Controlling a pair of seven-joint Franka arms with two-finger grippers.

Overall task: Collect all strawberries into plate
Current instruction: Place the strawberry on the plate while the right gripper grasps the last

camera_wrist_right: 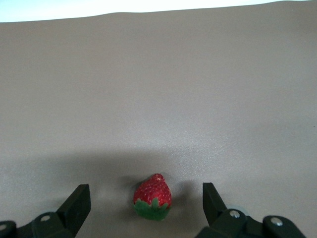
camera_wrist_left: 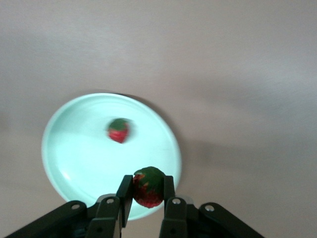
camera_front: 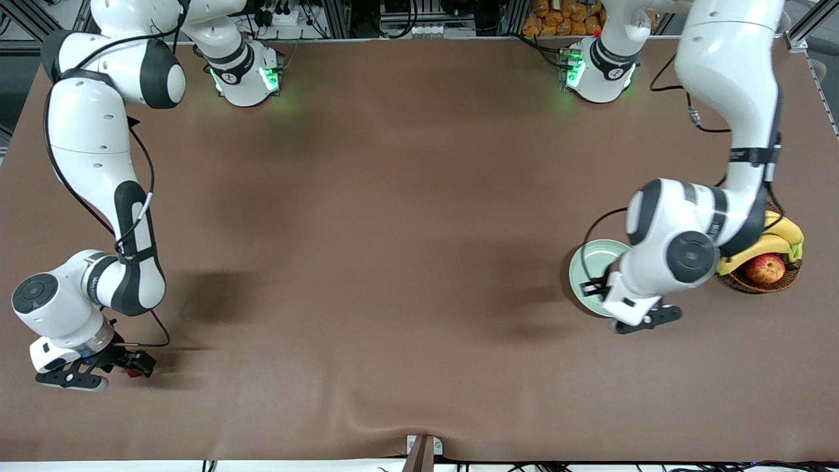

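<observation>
The pale mint-green plate (camera_front: 590, 259) (camera_wrist_left: 74, 153) lies toward the left arm's end of the table, next to the basket. One strawberry (camera_wrist_left: 119, 130) rests on it. My left gripper (camera_wrist_left: 147, 186) hangs over the plate's rim, shut on a second strawberry (camera_wrist_left: 148, 191); in the front view the arm's wrist hides its fingers. Toward the right arm's end, near the table's front edge, a third strawberry (camera_wrist_right: 152, 196) (camera_front: 134, 373) lies on the brown cloth. My right gripper (camera_wrist_right: 145, 190) (camera_front: 134, 366) is down around it, open, with one finger on each side and not touching it.
A brown wicker basket (camera_front: 754, 287) with bananas (camera_front: 780, 236) and a red-yellow apple (camera_front: 765, 268) stands beside the plate, at the left arm's end. The cloth has a raised fold (camera_front: 419, 429) at the middle of the front edge.
</observation>
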